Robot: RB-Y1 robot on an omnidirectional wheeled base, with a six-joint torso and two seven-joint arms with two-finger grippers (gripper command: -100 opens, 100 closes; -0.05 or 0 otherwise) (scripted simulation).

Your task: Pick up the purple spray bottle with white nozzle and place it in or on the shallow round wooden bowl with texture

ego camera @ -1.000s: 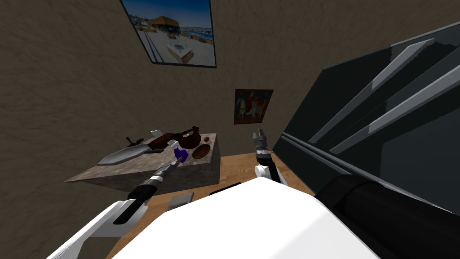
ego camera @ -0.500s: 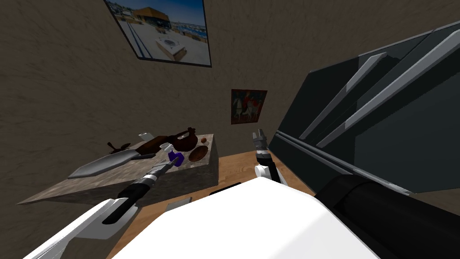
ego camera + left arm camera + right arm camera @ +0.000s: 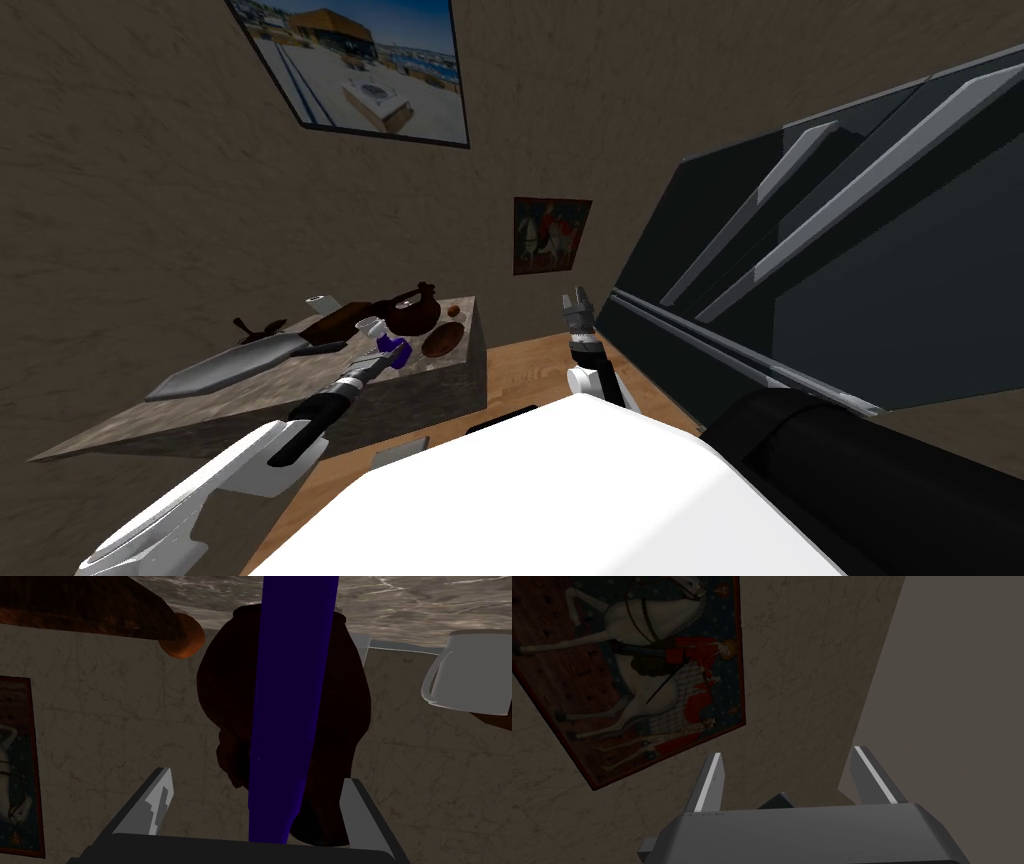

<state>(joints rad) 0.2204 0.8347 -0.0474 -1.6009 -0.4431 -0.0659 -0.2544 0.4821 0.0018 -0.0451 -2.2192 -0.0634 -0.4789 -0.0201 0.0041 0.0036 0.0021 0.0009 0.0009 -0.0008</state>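
On the stone-topped table point(image 3: 180, 410) a big grey-bladed knife point(image 3: 225, 362) lies furthest left, with a white cup point(image 3: 320, 300) behind it near the wall. Next comes the purple spray bottle point(image 3: 394, 351), standing on the tabletop with its white nozzle on top, just left of the shallow brown bowl point(image 3: 441, 340) and not in it. The left gripper point(image 3: 257, 776) reaches in around the bottle: its fingers point(image 3: 150, 806) are spread wide, one on each side of the purple body, with a gap between each and the bottle. Behind the bottle sits a dark round jug point(image 3: 415, 312), and a small orange-brown ball point(image 3: 454, 311) lies beyond the bowl. Well off to the right, past the table's edge, the right gripper point(image 3: 576, 300) is held up over the wooden floor with its fingers spread and nothing between them.
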